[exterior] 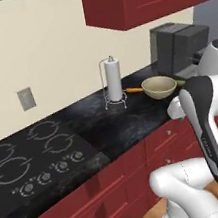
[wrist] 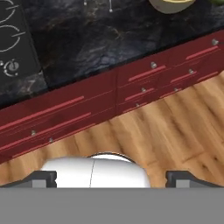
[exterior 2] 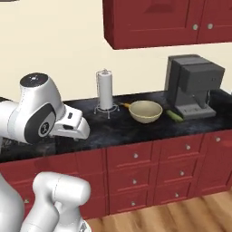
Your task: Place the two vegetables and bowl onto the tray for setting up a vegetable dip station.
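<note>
A dark, marbled surface (exterior 2: 136, 129) is running along a cream wall, sitting on top of red drawers (exterior 2: 136, 167) and under red upper cabinets (exterior 2: 167, 20). The cream-beige bowl (exterior 2: 145, 111) is standing upright on this surface, between a paper towel holder (exterior 2: 104, 90) and a grey coffee machine (exterior 2: 192, 84). In the left base view the same bowl (exterior: 159, 86) is sitting just right of the paper towel roll.

The orange carrot (exterior: 134, 90) is lying flat on the surface behind the bowl, its end poking out on the side toward the towel holder and appearing to touch the bowl's rim. In the right base view only a small orange tip of it (exterior 2: 125, 105) is showing. A green vegetable (exterior 2: 174, 116) is lying on the surface between the bowl and the coffee machine, just in front of the machine's base; its kind is too small to tell.

A black cooktop (exterior: 34, 162) with ring burners and knobs is set into the surface well to the left of the towel holder.

The tool (wrist: 111, 178) is hanging above the wooden floor (wrist: 166, 131) in front of the drawers, well apart from the bowl and vegetables. Its two dark fingertips are standing wide apart, with nothing between them.
</note>
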Controlling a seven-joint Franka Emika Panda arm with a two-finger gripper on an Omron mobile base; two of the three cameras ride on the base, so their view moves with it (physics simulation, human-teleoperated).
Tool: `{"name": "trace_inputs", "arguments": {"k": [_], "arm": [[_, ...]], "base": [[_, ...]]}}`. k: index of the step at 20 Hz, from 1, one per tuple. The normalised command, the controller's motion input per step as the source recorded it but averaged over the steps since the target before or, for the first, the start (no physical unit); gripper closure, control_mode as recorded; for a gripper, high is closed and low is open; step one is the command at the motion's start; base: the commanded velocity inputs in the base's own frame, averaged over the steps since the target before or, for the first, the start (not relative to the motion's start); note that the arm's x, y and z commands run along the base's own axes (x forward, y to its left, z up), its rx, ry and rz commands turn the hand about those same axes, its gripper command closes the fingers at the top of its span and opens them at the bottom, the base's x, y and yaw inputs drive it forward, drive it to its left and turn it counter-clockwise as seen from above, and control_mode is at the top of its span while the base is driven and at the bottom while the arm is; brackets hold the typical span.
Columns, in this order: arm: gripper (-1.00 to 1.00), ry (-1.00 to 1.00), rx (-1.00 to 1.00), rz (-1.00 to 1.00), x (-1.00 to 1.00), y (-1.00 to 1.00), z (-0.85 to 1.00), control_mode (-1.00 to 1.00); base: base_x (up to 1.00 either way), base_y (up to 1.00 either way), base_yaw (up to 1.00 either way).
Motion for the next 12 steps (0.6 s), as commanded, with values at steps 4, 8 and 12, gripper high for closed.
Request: {"name": "trace_inputs", "arguments": {"k": [4,8,12], "arm": [[-1.00,0.00,0.00,0.00,0.00,0.00,0.00,1.00],[-1.00,0.00,0.00,0.00,0.00,0.00,0.00,1.00],[-1.00,0.00,0.00,0.00,0.00,0.00,0.00,1.00]], "base": [[0.25,-0.92,0.39],[0.18,-0.91,0.39],[0.23,-0.80,0.36]]}}
